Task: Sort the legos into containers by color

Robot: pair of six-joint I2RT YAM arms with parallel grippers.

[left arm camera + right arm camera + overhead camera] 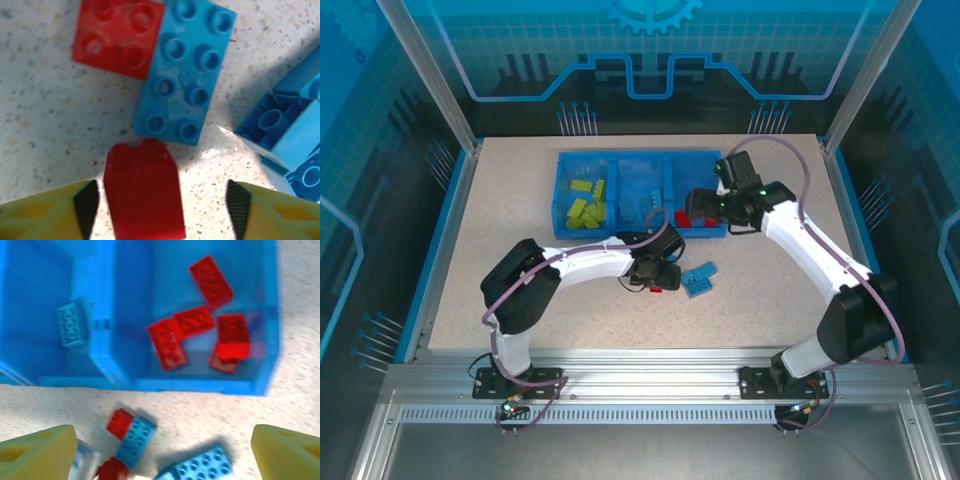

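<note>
In the left wrist view a red lego lies on the table between my left gripper's pads. It sits close to the left pad, with a clear gap to the right pad. Beyond it, a flat red lego touches a light blue lego. My right gripper is open and holds nothing, hovering at the tray's near right corner. Several red legos lie in the right compartment. Yellow-green legos fill the left one and blue ones the middle.
More light blue legos lie on the table just right of my left gripper. They also show in the left wrist view as a blue pile. My right gripper hangs above the tray's near wall.
</note>
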